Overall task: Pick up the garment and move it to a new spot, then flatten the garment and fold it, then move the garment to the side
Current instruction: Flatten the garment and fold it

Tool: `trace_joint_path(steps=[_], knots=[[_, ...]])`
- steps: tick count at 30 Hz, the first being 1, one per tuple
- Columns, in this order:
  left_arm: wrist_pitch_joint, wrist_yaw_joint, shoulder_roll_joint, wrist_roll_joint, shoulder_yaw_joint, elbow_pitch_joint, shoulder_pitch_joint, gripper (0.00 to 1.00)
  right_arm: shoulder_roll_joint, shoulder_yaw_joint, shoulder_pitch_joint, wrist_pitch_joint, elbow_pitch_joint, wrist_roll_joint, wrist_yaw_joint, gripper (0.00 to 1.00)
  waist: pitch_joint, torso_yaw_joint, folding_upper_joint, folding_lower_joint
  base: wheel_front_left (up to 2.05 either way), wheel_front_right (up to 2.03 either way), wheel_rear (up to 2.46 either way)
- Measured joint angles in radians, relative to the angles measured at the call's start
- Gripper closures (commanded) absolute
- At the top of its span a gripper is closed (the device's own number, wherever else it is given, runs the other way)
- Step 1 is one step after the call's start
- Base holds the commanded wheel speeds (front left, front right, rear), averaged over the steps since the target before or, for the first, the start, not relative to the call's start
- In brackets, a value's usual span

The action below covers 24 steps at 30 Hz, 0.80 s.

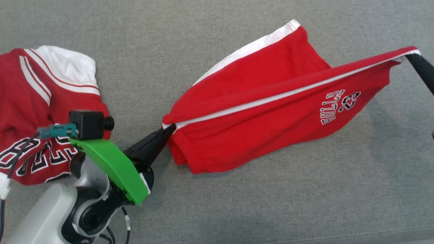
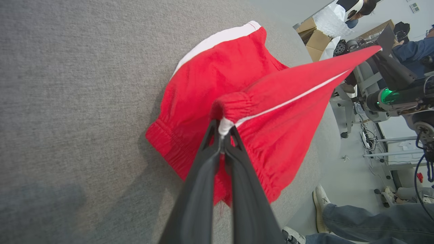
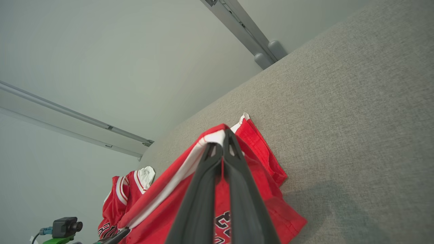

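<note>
Flattening seems to be the step in hand, as far as I can judge: the garment [image 1: 271,112], a pair of red shorts, is stretched between the two arms above the grey cloth-covered worktop [image 1: 237,210], not yet laid flat and not yet folded. The left pincer [image 1: 168,131] is closed tight on the corner at 8 o'clock of the garment, where the gathered waistband [image 2: 162,142] meets the thin white stripe [image 1: 288,95]. The right pincer [image 1: 410,57] is closed tight on the opposite corner at 2 o'clock, at the leg end of the same stripe. This seam edge runs taut and straight between them. The rest of the cloth hangs from it and appears to rest on the worktop, bunched and doubled, with a wide white band on the far leg toward 12 o'clock. The lettering [image 1: 339,106] reads sideways in the head view. A second red piece, a jersey [image 1: 34,101], lies well apart at 9 o'clock. The next move, I think, asks for both arms to go down together with the tension kept, so that the cloth spreads without wrinkles; if one side goes lower first, the loose part may fold under itself.
</note>
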Motion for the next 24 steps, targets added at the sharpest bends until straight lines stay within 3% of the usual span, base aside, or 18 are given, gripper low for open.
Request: trace_joint_path(steps=[6, 16, 24], knots=[[0.039, 0.009, -0.030, -0.001, 0.032, 0.007, -0.116, 1.00, 0.004, 0.018, -0.138, 0.006, 0.016, -0.060, -0.042, 1.00, 0.077, 0.054, 0.0000, 0.0000, 0.00, 0.00, 0.00], [0.061, 0.017, -0.090, 0.004, 0.042, 0.137, -0.186, 1.00, 0.084, 0.132, -0.310, 0.041, 0.124, -0.172, -0.051, 1.00, 0.176, 0.128, 0.0000, 0.0000, 0.00, 0.00, 0.00], [0.066, 0.017, -0.122, 0.016, 0.040, 0.177, -0.220, 1.00, 0.126, 0.173, -0.370, 0.056, 0.208, -0.203, -0.052, 1.00, 0.198, 0.147, 0.0000, 0.0000, 0.00, 0.00, 0.00]])
